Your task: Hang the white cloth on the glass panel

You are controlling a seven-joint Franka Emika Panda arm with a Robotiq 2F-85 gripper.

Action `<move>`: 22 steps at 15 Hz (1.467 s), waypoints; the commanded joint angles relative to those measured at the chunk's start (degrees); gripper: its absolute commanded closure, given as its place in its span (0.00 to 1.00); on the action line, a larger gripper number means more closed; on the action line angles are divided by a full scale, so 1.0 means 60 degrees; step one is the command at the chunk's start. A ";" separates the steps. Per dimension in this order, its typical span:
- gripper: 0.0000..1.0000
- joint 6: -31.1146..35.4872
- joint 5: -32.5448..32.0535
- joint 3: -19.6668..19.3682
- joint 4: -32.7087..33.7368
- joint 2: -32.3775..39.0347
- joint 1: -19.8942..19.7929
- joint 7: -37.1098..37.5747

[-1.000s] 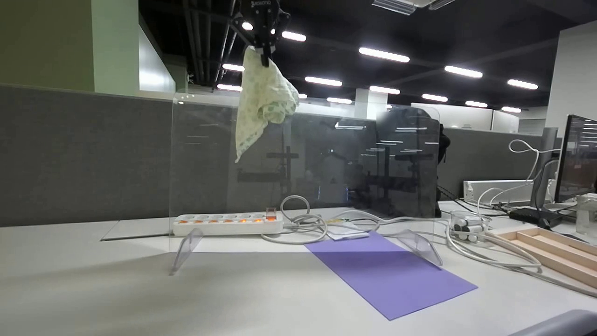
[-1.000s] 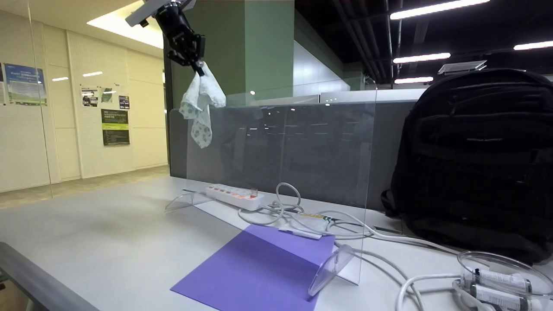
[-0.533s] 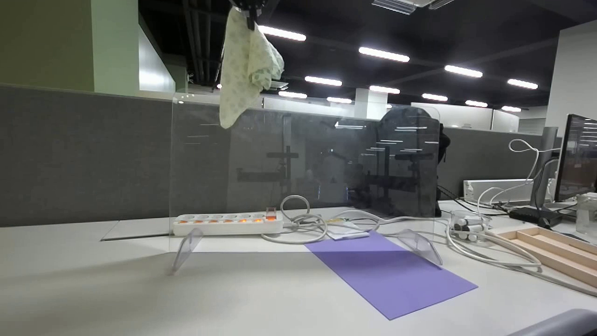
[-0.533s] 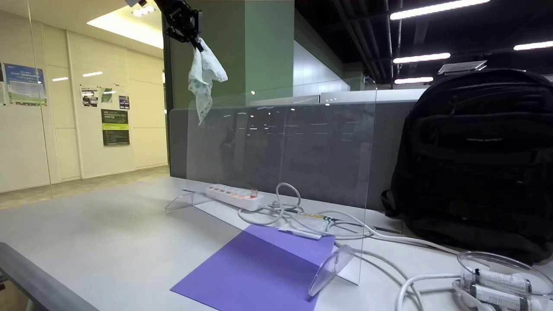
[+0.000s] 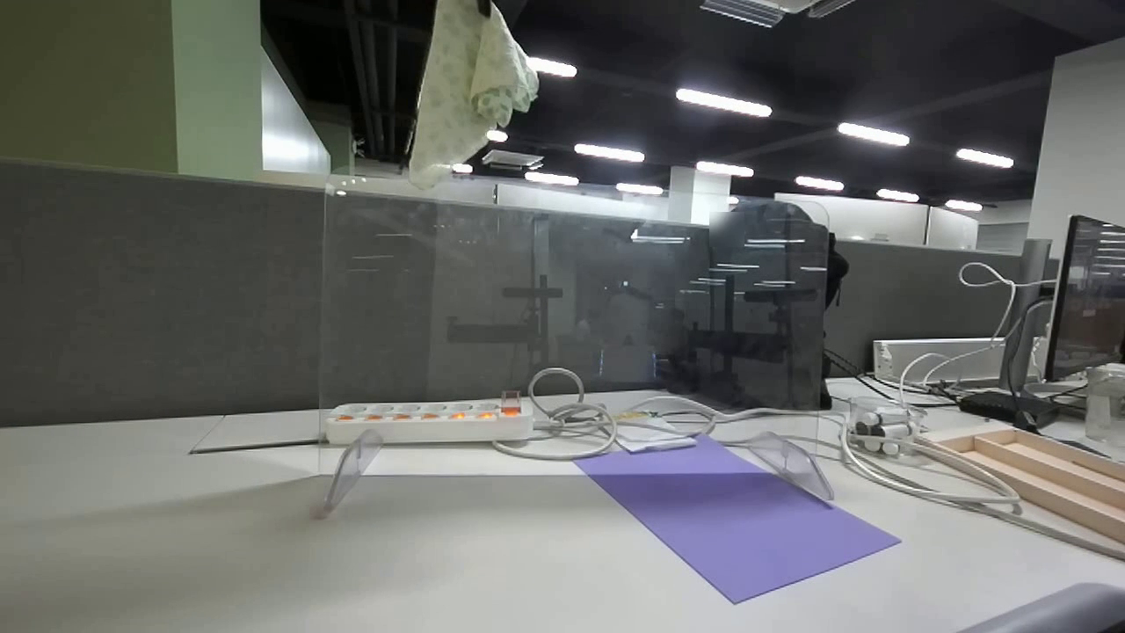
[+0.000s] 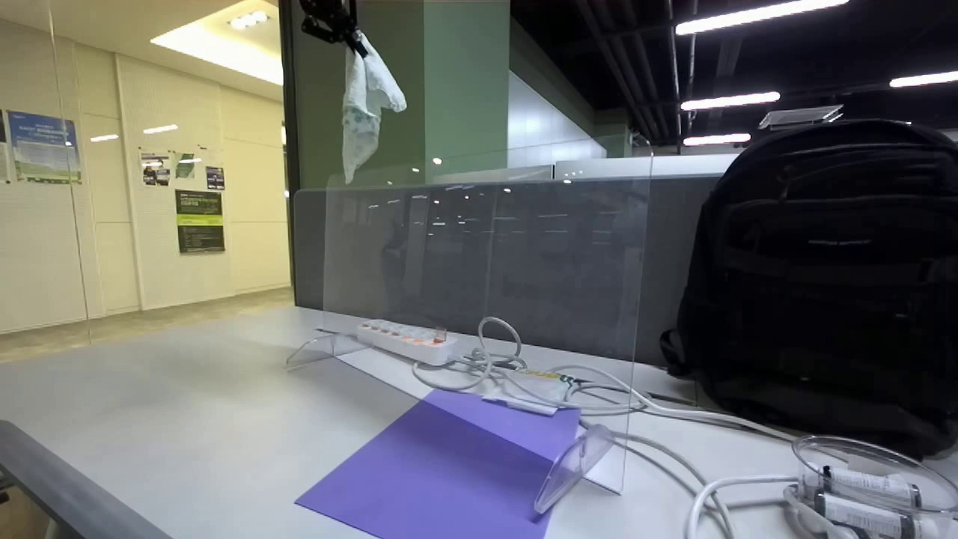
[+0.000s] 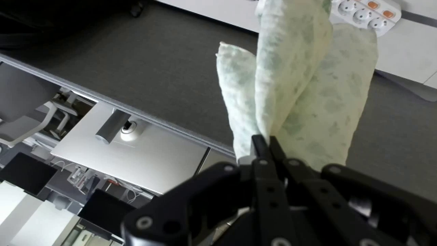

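The white cloth with a pale green leaf print hangs in folds from my gripper in both exterior views (image 5: 450, 97) (image 6: 367, 93). In the wrist view the cloth (image 7: 293, 71) spreads out beyond the fingertips. My gripper (image 7: 267, 139) is shut on it; the gripper (image 6: 360, 49) also shows at the top of an exterior view. The clear glass panel (image 5: 580, 308) stands upright on the desk on two clear feet, and it also shows here (image 6: 479, 262). The cloth's lowest tip is around the height of the panel's top edge, near one end. I cannot tell whether they touch.
A white power strip (image 5: 431, 424) and coiled cables (image 5: 576, 422) lie behind the panel. A purple sheet (image 5: 738, 527) lies under it. A grey partition (image 5: 158, 299) stands behind. A black backpack (image 6: 823, 284) and a clear cup of small bottles (image 6: 872, 494) stand beyond one end.
My gripper has risen with the cloth. The cloth's lower tip has lifted from in front of the panel to about its top edge. The panel has not moved.
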 commanded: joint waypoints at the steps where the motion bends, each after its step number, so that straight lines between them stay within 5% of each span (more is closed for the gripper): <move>1: 0.99 -0.0016 0.0257 -0.0168 0.0117 0.0209 -0.0209 0.0353; 6: 0.99 0.0096 0.0294 -0.0222 -0.0065 0.0221 -0.0234 0.0233; 14: 0.99 -0.0097 0.2366 -0.0568 -0.0649 0.0005 -0.0618 -0.0280; 22: 0.99 -0.0494 0.3058 -0.0876 -0.0781 -0.0133 -0.0941 -0.0480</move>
